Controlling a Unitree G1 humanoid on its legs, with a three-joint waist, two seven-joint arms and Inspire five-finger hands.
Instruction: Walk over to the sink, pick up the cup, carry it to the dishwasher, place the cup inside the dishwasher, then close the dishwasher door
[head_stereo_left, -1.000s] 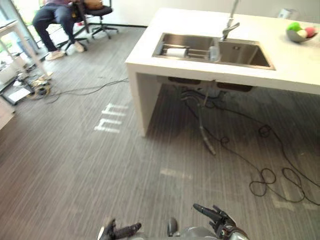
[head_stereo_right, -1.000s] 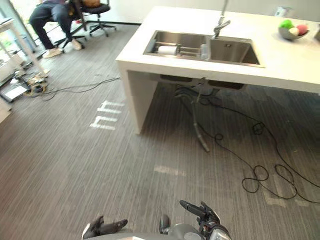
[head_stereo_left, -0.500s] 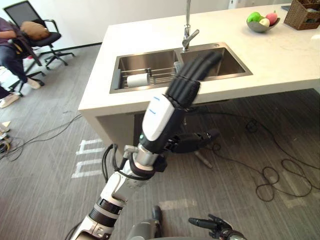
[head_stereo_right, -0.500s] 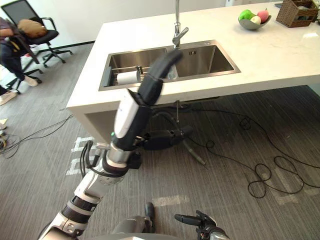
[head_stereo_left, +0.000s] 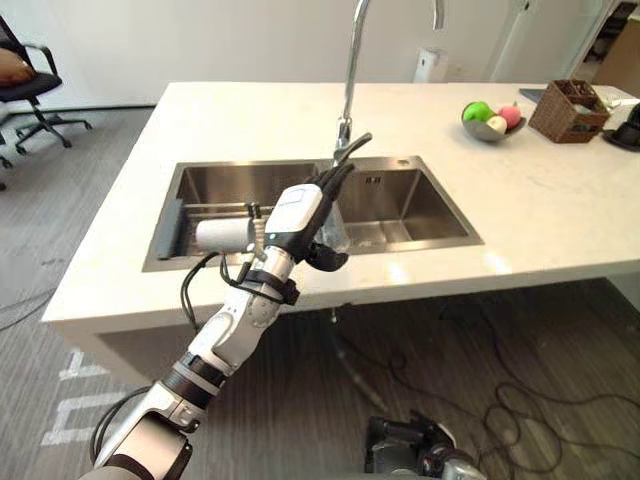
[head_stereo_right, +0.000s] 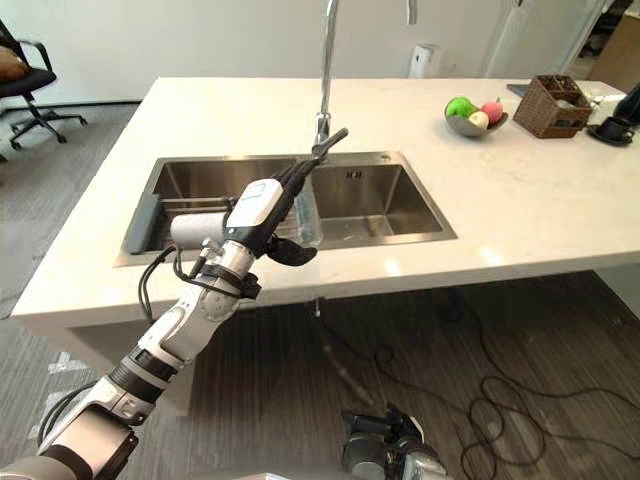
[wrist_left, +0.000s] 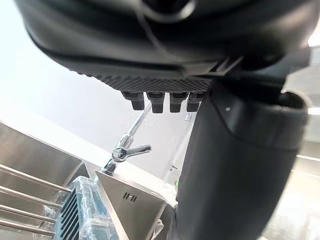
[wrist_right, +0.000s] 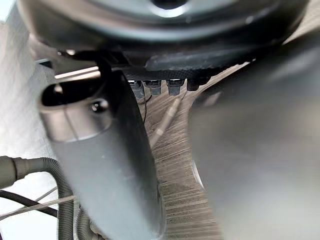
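Cup: plain, white-grey, opaque cylinder; it lies on its side in the sink, on the rack in the left basin.

Left hand: reaches over the sink's front edge; fingers straight, pointing toward the tap lever and passing to the right of the cup; thumb spread out on the near side; nothing grasped; contact between fingers and cup is hard to judge from these angles.

Right hand: low, near the floor; fingers loose; empty.

Sink: brushed stainless steel, rectangular, double basin, set into a pale cream counter with a smooth, stone-like face; tap is chrome, a tall gooseneck with a side lever.

Left basin: rack of thin metal rails with the white cup lying on it.

Far right of the counter: grey bowl holding round green and red fruit; brown woven basket, square-sided, just beside it.

Floor: grey carpet, fine stripes.
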